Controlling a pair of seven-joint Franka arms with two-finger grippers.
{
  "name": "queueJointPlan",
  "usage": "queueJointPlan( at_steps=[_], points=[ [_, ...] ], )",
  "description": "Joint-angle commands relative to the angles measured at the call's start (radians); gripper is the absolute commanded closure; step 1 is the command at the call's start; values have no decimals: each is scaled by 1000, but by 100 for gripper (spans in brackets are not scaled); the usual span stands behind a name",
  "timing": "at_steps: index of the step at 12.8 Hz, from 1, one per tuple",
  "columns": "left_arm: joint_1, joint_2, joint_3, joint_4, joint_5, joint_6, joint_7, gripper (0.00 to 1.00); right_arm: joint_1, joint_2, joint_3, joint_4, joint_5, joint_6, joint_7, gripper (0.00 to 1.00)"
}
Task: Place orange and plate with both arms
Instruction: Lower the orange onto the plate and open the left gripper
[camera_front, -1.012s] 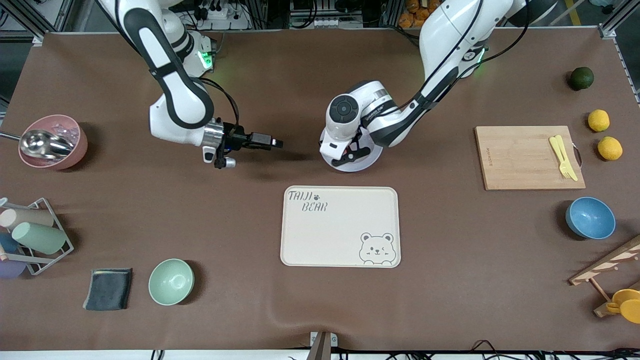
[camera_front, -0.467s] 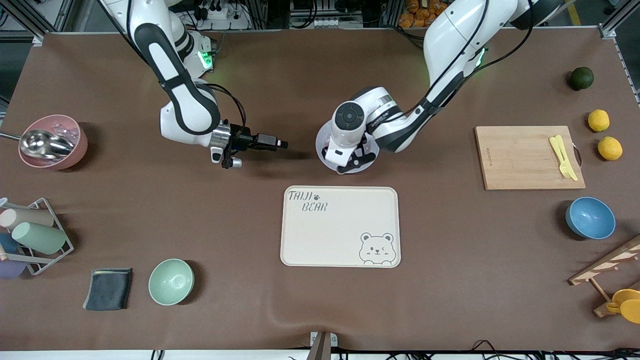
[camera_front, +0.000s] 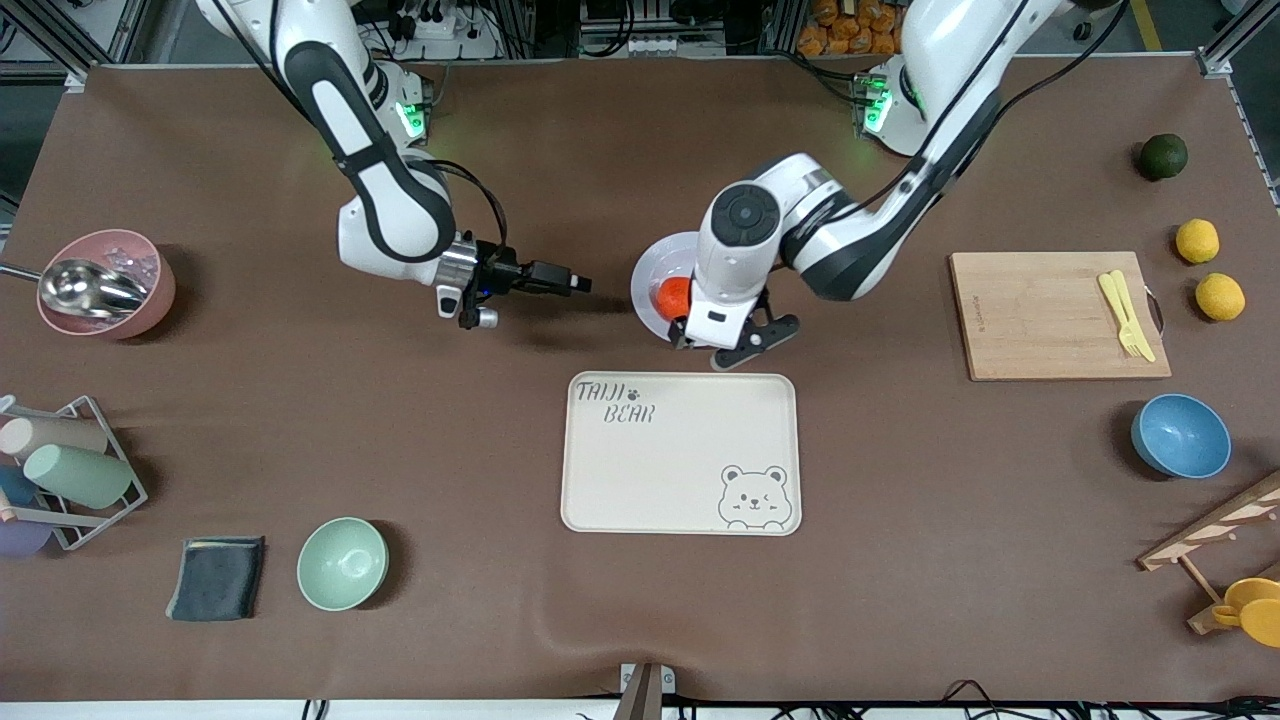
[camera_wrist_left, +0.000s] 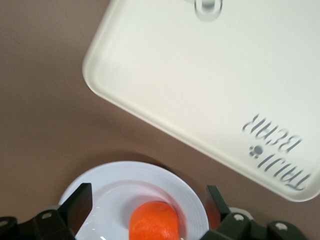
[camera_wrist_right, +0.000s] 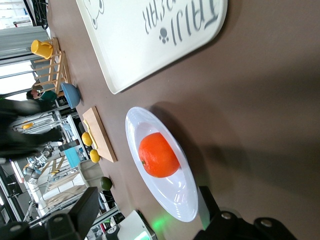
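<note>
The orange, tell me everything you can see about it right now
The orange is small, round and bright orange-red, with smooth glossy skin and a tiny stem dimple. It sits whole in the shallow well of the white plate, farther from the front camera than the bear tray. The open left claw is just above it, not touching.

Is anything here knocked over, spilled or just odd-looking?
Nothing stands out. The orange sits upright in the plate, with the open left gripper over the plate's edge and the open right gripper hovering beside it.
</note>
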Motion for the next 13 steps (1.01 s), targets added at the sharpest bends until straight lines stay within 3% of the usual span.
queueJointPlan(
  at_steps=[1,6,10,11,13],
  points=[
    [60,-80,-5,98,11,-144,67,0,67,57,-7,25,147,34,-123,15],
    [224,-152,-8,179,8,-196,251,0,121,148,-7,77,293,35,-222,19],
    [284,-186,-2,227,-27,-244,448,0,146,215,-5,124,399,35,-315,21],
    [285,-210,21,234,-74,-245,549,0,155,219,-5,129,410,35,-315,22],
    [248,-262,155,241,-166,-296,729,0,187,222,-7,143,441,35,-315,24]
  ],
)
